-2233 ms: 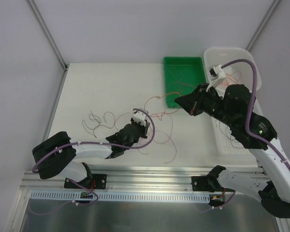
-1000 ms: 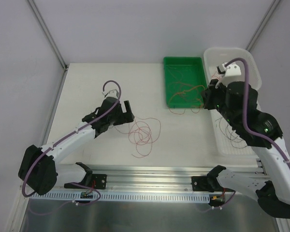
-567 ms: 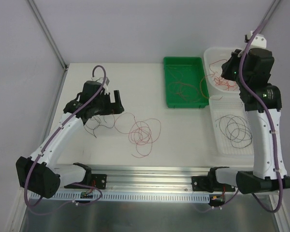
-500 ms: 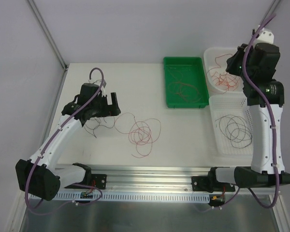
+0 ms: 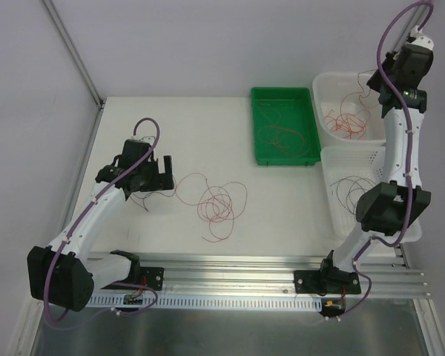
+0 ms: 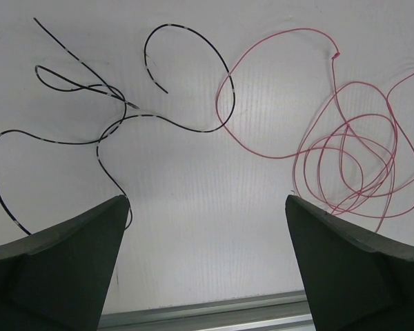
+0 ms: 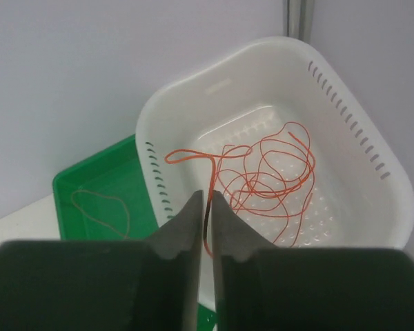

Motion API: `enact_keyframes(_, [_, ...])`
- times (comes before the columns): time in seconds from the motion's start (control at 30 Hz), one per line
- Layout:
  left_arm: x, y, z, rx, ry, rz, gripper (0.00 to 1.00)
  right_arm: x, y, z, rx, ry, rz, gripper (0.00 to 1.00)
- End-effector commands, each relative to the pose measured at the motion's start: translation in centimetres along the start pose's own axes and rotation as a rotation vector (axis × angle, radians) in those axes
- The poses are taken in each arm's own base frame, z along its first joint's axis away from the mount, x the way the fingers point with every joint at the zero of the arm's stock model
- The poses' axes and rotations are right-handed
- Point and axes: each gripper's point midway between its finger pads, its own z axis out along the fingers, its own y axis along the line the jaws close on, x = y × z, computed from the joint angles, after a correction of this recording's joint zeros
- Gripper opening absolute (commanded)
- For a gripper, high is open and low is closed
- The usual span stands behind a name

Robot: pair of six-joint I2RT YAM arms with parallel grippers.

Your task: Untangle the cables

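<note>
Loose red cable loops lie mid-table, running into a thin black cable on their left. My left gripper hovers wide open over the bare table between them, holding nothing. My right gripper is raised high over the round white basket. Its jaws stand a narrow slit apart, and an orange cable runs up from its coil in the basket through that slit.
A green tray left of the basket holds thin orange-red cables. A rectangular white basket nearer me holds a black cable. An aluminium rail borders the table's near edge.
The right arm came down and swung back over the round basket with the orange cable, and its jaws have parted slightly. The left arm drew left toward the black cable, opening wide.
</note>
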Motion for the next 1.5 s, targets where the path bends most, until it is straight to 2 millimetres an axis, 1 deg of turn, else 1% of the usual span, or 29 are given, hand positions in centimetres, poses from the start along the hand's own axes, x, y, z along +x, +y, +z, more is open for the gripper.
enact_keyframes(0.0, [-0.5,0.6,-0.4,-0.027,-0.027,0.022,0.99,-0.9,-0.3,3.7,0.006,-0.063,0.036,0.12])
enact_keyframes(0.03, [-0.5,0.7,-0.3,-0.032,-0.027,0.022,0.99,0.0,-0.5,4.6,0.016,-0.045,0.039,0.27])
enact_keyframes(0.1, [-0.6,1.0,-0.3,-0.046,-0.031,0.022,0.99,2.3,-1.3,6.8,0.039,0.004,0.043,0.43])
enact_keyframes(0.13, [-0.6,1.1,-0.3,-0.051,-0.035,0.019,0.99,2.8,-1.3,7.2,0.039,0.017,0.043,0.58])
enact_keyframes(0.23, [-0.6,1.2,-0.3,-0.059,-0.037,0.022,0.99,3.6,-1.2,7.1,0.028,0.04,0.05,0.77])
enact_keyframes(0.3, [-0.6,1.1,-0.4,-0.051,-0.039,0.021,0.99,4.4,-0.6,6.7,-0.006,0.058,0.054,0.84])
enact_keyframes(0.33, [-0.7,1.0,-0.5,-0.049,-0.04,0.016,0.99,3.6,0.0,5.7,-0.02,0.042,0.05,0.9])
enact_keyframes(0.4, [-0.7,0.7,-0.6,-0.035,-0.043,0.014,0.99,4.5,2.1,4.3,-0.098,0.082,0.032,0.92])
enact_keyframes(0.43, [-0.7,0.7,-0.6,-0.03,-0.043,0.013,0.99,4.0,2.9,3.1,-0.12,0.075,0.023,0.94])
enact_keyframes(0.5, [-0.6,0.6,-0.6,-0.025,-0.04,0.013,0.99,5.6,4.2,1.5,-0.151,0.128,-0.005,0.95])
enact_keyframes(0.53, [-0.6,0.6,-0.7,-0.026,-0.042,0.011,0.99,5.5,6.0,-0.4,-0.191,0.126,-0.017,0.95])
enact_keyframes(0.57, [-0.6,0.6,-0.7,-0.026,-0.045,0.011,0.99,7.8,6.6,-1.1,-0.213,0.183,-0.027,0.95])
enact_keyframes(0.6, [-0.6,0.6,-0.8,-0.026,-0.046,0.01,0.99,8.8,7.6,-2.0,-0.24,0.205,-0.035,0.95])
enact_keyframes(0.63, [-0.6,0.6,-0.8,-0.027,-0.047,0.008,0.99,10.0,9.6,-3.4,-0.288,0.226,-0.055,0.95])
enact_keyframes(0.67, [-0.6,0.6,-0.8,-0.026,-0.046,0.007,0.99,12.0,10.1,-5.0,-0.313,0.271,-0.064,0.95])
enact_keyframes(0.7, [-0.6,0.6,-0.8,-0.025,-0.048,0.005,0.99,13.0,11.1,-6.1,-0.343,0.293,-0.074,0.95])
enact_keyframes(0.73, [-0.6,0.6,-0.8,-0.023,-0.049,0.002,0.99,15.0,13.1,-7.7,-0.387,0.337,-0.081,0.95])
enact_keyframes(0.77, [-0.6,0.5,-0.9,-0.021,-0.05,0.002,0.99,15.9,14.0,-9.5,-0.424,0.361,-0.087,0.95])
enact_keyframes(0.8, [-0.6,0.6,-0.9,-0.023,-0.049,0.001,0.99,18.9,15.5,-11.2,-0.464,0.43,-0.114,0.94])
enact_keyframes(0.87, [-0.6,0.4,-0.9,-0.016,-0.05,0.0,0.99,21.5,16.6,-13.4,-0.475,0.481,-0.13,0.94])
enact_keyframes(0.9, [-0.5,0.4,-0.8,-0.015,-0.045,-0.001,0.99,23.0,18.3,-15.5,-0.52,0.505,-0.157,0.94])
enact_keyframes(0.97, [-0.5,0.4,-0.7,-0.014,-0.041,0.001,0.99,25.9,18.7,-17.1,-0.513,0.551,-0.171,0.94])
enact_keyframes(1.0, [-0.4,0.4,-0.6,-0.015,-0.035,0.001,0.99,27.4,20.1,-19.1,-0.558,0.573,-0.197,0.94])
enact_keyframes(1.07, [-0.3,0.4,-0.4,-0.018,-0.03,0.002,0.99,29.7,20.8,-20.3,-0.559,0.595,-0.218,0.94])
enact_keyframes(1.1, [-0.2,0.5,-0.3,-0.021,-0.024,0.002,0.99,31.0,22.0,-22.0,-0.6,0.618,-0.228,0.94])
enact_keyframes(1.2, [-0.1,0.5,-0.2,-0.02,-0.019,0.001,0.99,34.2,23.4,-23.4,-0.603,0.65,-0.253,0.92])
enact_keyframes(1.33, [0.1,0.6,0.1,-0.023,-0.004,0.001,0.99,38.9,24.4,-23.2,-0.56,0.72,-0.299,0.87])
enact_keyframes(1.43, [0.1,0.5,0.1,-0.024,-0.006,0.003,0.99,41.2,25.5,-23.4,-0.574,0.757,-0.293,0.79])
enact_keyframes(1.47, [0.1,0.6,0.1,-0.024,-0.003,0.003,0.99,42.8,25.3,-23.1,-0.555,0.783,-0.316,0.78])
